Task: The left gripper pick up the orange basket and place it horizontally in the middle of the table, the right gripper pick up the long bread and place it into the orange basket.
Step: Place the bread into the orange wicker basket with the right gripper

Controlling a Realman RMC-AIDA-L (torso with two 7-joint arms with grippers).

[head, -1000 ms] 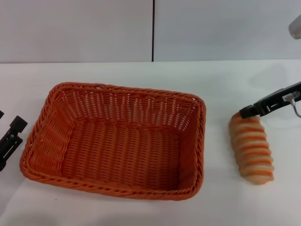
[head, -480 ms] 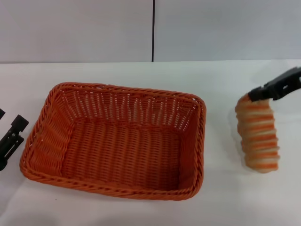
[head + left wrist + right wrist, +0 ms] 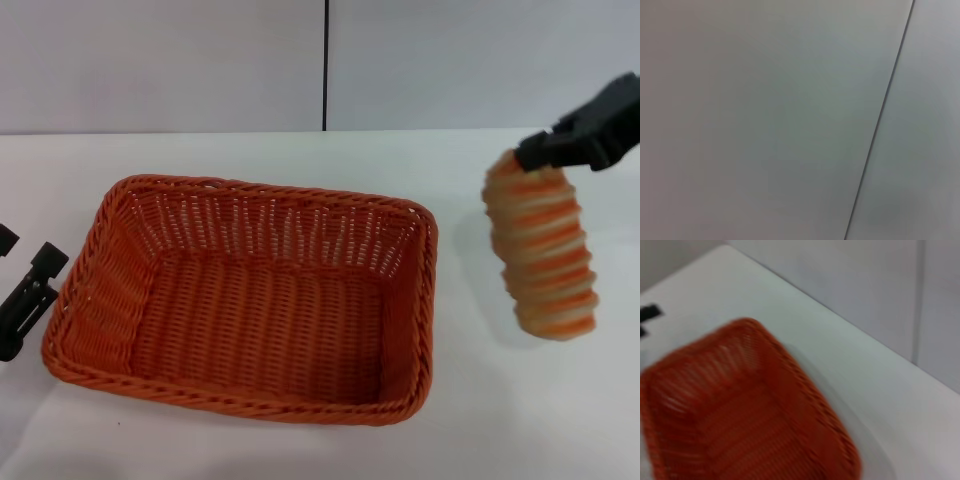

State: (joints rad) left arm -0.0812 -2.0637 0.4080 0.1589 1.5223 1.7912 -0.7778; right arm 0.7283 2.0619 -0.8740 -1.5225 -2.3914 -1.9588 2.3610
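Observation:
The orange basket (image 3: 245,300) lies lengthwise in the middle of the white table (image 3: 300,155) and holds nothing; it also fills the right wrist view as the orange basket (image 3: 740,415). The long bread (image 3: 545,255), striped orange and cream, hangs in the air to the right of the basket. My right gripper (image 3: 555,150) is shut on its far end. My left gripper (image 3: 30,252) rests open at the left edge, just clear of the basket's left rim.
A grey wall with a dark vertical seam (image 3: 326,65) stands behind the table. The left wrist view holds only that wall and seam (image 3: 880,120). Bare white tabletop lies under the hanging bread and in front of the basket.
My right gripper has risen with the long bread, lifting it off the table so it hangs from one end. The basket and left gripper have barely moved.

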